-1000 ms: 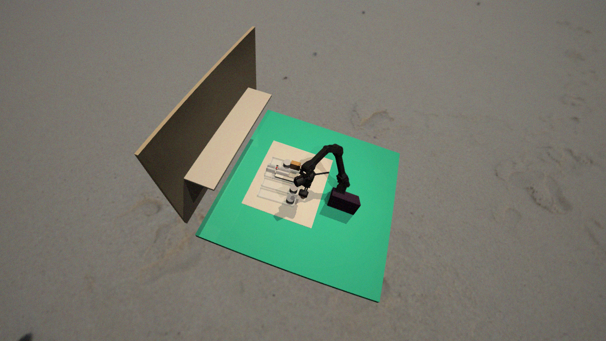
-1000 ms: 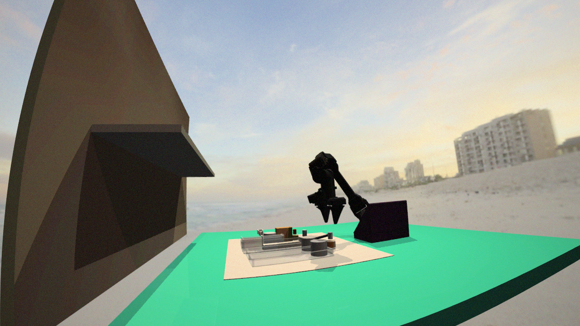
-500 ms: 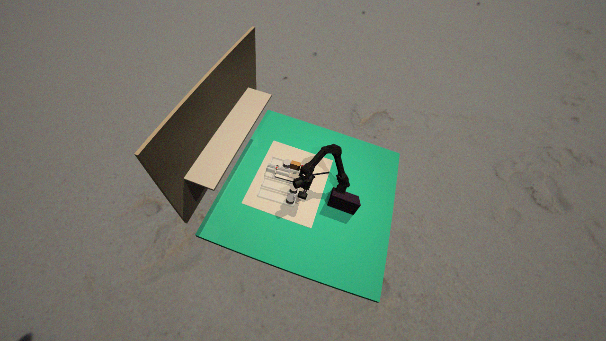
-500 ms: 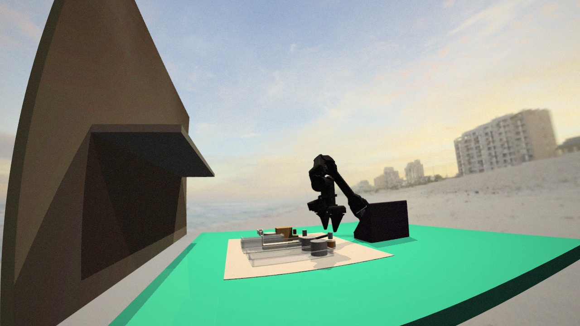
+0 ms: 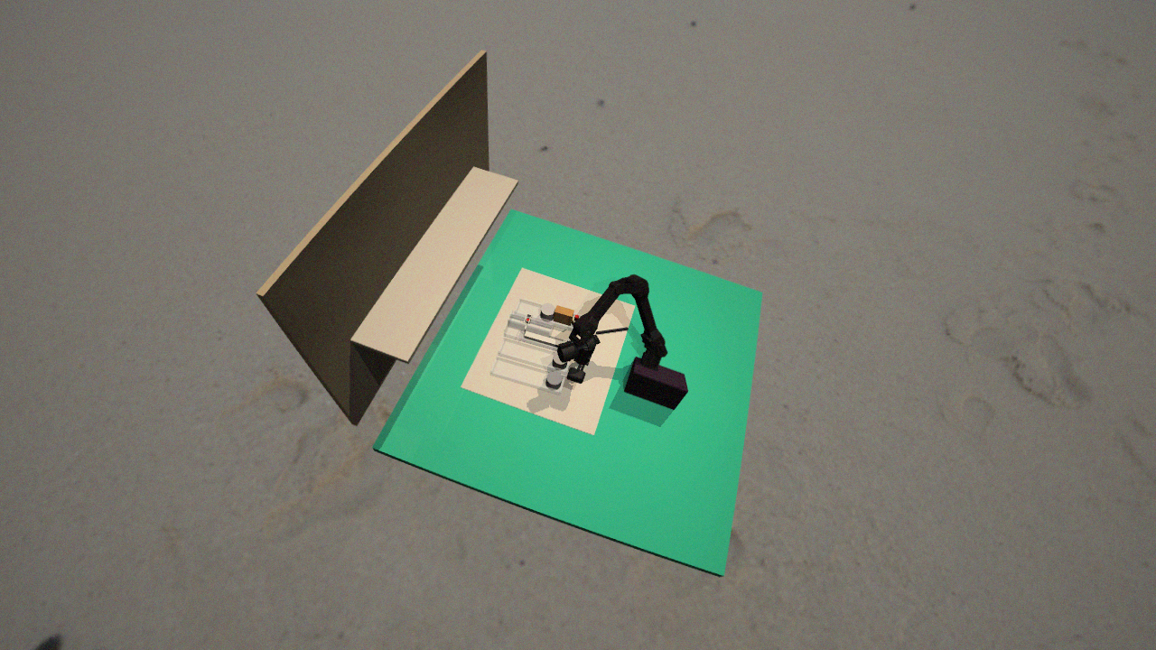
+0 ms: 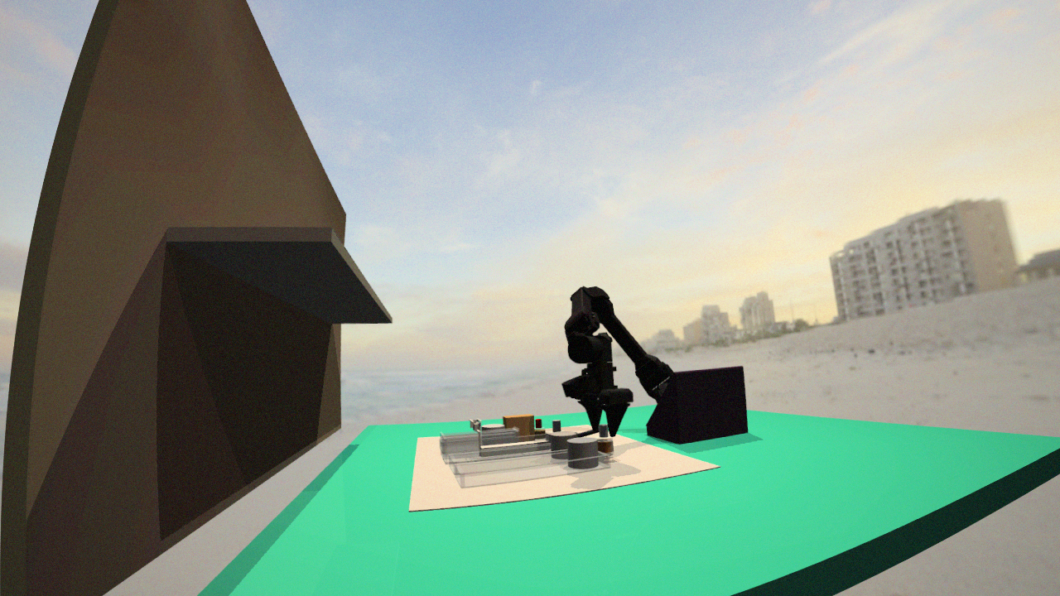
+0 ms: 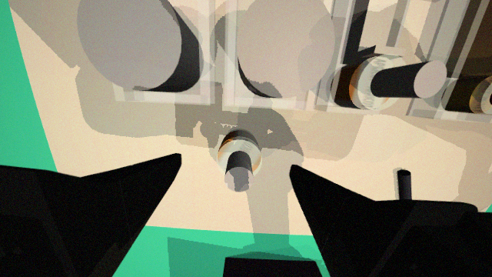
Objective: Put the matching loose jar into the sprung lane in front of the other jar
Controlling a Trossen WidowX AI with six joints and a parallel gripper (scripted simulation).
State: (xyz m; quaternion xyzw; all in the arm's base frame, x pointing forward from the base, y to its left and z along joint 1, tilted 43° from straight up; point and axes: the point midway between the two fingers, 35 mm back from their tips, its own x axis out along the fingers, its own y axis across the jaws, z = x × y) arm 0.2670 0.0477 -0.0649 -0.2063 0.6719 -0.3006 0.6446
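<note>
The loose jar (image 7: 239, 180) (image 6: 605, 446) stands upright in front of the lanes, amber with a pale collar and tall grey-topped cap. My gripper (image 7: 237, 164) is open, one finger on each side of this jar in the wrist view, with nothing held. In the exterior view its fingertips are near cap height; contact is not visible. In the top view the arm covers the loose jar. A similar amber jar (image 7: 430, 78) with a grey-topped cap stands at the front of the sprung lane. Its cap (image 6: 556, 425) shows in the exterior view. The pusher plate cannot be made out clearly.
Two wide grey-lidded jars (image 7: 131, 42) (image 7: 286, 46) stand in neighbouring lanes, just beyond the loose jar. A red-capped jar (image 6: 538, 424) and a brown box (image 5: 563, 315) (image 6: 518, 425) are on the sprung lane's other side. A black rod (image 5: 611, 330) (image 7: 404, 185) lies near the right finger.
</note>
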